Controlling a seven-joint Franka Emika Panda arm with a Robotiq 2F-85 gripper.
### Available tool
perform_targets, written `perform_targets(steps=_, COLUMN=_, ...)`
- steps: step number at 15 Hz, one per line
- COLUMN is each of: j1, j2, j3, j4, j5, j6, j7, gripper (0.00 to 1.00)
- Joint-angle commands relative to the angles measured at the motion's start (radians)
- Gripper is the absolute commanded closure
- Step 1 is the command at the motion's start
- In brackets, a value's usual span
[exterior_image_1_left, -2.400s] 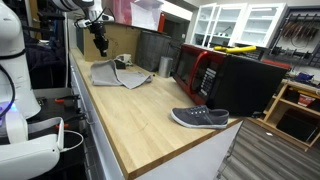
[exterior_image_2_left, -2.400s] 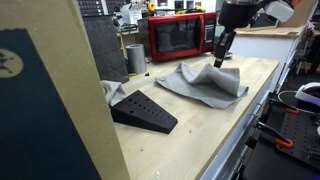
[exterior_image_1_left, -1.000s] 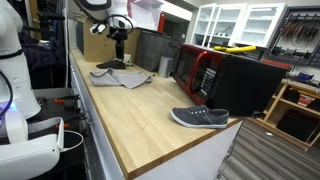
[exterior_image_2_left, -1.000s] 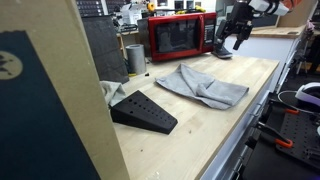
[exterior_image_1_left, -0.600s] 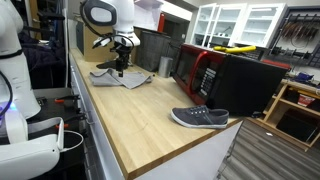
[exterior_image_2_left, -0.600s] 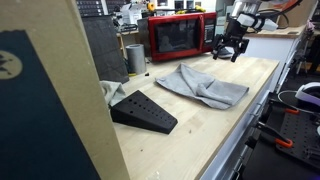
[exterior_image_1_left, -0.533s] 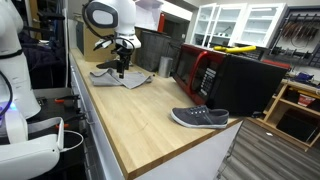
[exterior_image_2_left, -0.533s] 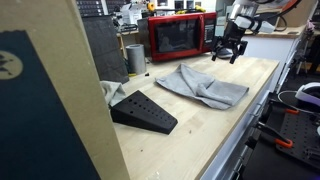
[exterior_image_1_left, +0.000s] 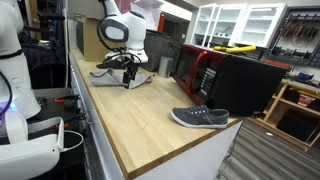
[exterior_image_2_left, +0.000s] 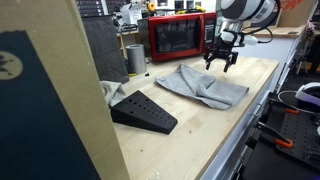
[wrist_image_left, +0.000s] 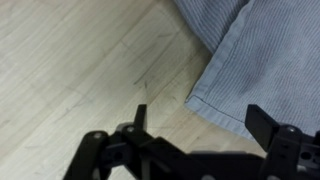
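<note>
We are looking at 1 arm whose gripper (exterior_image_1_left: 128, 70) is hanging low over the near edge of a grey cloth (exterior_image_2_left: 205, 88). The cloth is lying rumpled on the wooden counter (exterior_image_1_left: 130, 125), in front of the red microwave (exterior_image_2_left: 180, 35). In both exterior views the 2 fingers (wrist_image_left: 100, 150) are standing wide apart and gripping nothing. In the wrist view the gripper (wrist_image_left: 185, 135) is framing bare wood and the cloth's (wrist_image_left: 265, 50) hemmed edge, which is running diagonally to a low corner. We cannot tell whether the fingertips are brushing the fabric or sitting just above it. We are judging the cloth to be light, soft and limp. It is likely to sag, drape and slide on the smooth wood rather than keep any shape, and nothing about it is looking fragile. The hem is looking like the sounder place to pinch, since the doubled fabric there is giving the pads more to bite on. A raised fold in the middle is offering another hold. Well apart from all this, a grey shoe (exterior_image_1_left: 200, 118) is resting near the counter's far end. A black wedge (exterior_image_2_left: 145, 110) is sitting just beside the cloth, and a metal cup (exterior_image_2_left: 135, 58) is standing beside the microwave.
</note>
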Motion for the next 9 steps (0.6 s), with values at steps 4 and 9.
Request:
perform_targets(steps=4, j1=-0.032, j2=0.149, j3=0.012, j4=0.088, j5=0.031, j6=0.010, j7=-0.046, gripper=0.34)
perform_targets(steps=9, j1=-0.031, j2=0.156, j3=0.032, j4=0.105, j5=0.040, j6=0.001, j7=-0.060, gripper=0.73)
